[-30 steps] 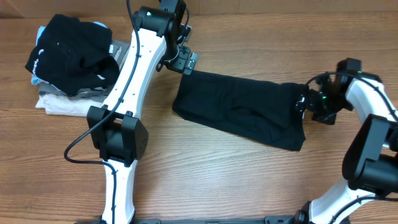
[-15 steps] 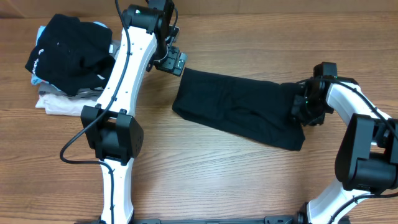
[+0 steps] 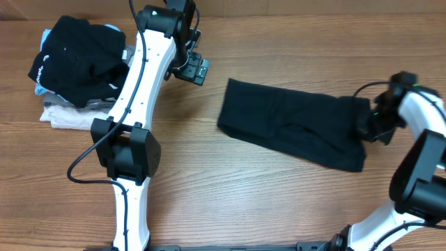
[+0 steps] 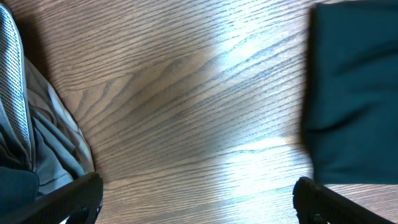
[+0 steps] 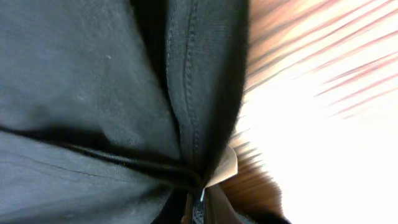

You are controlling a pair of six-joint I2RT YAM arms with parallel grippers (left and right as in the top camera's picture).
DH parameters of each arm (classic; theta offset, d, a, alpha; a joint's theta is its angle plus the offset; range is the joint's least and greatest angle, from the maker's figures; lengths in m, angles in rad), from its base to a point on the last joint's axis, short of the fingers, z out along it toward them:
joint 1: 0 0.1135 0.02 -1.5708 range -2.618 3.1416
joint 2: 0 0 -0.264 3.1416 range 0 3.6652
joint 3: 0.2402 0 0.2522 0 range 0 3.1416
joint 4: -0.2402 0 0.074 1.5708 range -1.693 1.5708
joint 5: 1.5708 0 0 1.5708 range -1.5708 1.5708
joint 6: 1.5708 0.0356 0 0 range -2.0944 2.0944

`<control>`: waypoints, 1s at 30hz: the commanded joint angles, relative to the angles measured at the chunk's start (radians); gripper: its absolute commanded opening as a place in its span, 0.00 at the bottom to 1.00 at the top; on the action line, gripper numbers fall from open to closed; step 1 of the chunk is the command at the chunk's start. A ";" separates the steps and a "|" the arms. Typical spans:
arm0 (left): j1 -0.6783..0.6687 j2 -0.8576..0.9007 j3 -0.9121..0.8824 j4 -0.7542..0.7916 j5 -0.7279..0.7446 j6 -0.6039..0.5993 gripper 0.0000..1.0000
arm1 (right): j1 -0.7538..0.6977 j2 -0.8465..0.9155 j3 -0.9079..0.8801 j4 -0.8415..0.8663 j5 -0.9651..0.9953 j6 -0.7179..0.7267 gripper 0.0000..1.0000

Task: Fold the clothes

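Garment pile (image 3: 77,66) left — left arm (image 3: 143,84) between it and T-shirt (image 3: 293,129).

Left arm (image 3: 150,63) reaches to the worktop's far edge, jaws spread wide; right arm (image 3: 421,104) bends at the right edge, jaws pinched tight.

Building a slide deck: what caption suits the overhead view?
Right gripper clamps one end of the folded black T-shirt on the table; left gripper hangs open nearby.

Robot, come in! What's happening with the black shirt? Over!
Left gripper open, over bare table. Right gripper shut on end of black T-shirt, a long folded strip. Clothes pile far left, not in the way.
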 commanded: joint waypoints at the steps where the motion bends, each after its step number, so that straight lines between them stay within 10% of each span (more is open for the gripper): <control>1: 0.003 -0.005 0.013 -0.002 -0.008 0.018 1.00 | -0.029 -0.026 0.122 -0.063 -0.024 -0.051 0.04; 11: 0.003 -0.005 0.013 0.008 -0.008 0.018 1.00 | 0.179 -0.027 0.282 -0.203 -0.069 -0.059 0.04; 30: 0.003 -0.005 0.013 0.033 -0.001 0.018 1.00 | 0.717 -0.005 0.281 0.143 -0.095 0.209 0.04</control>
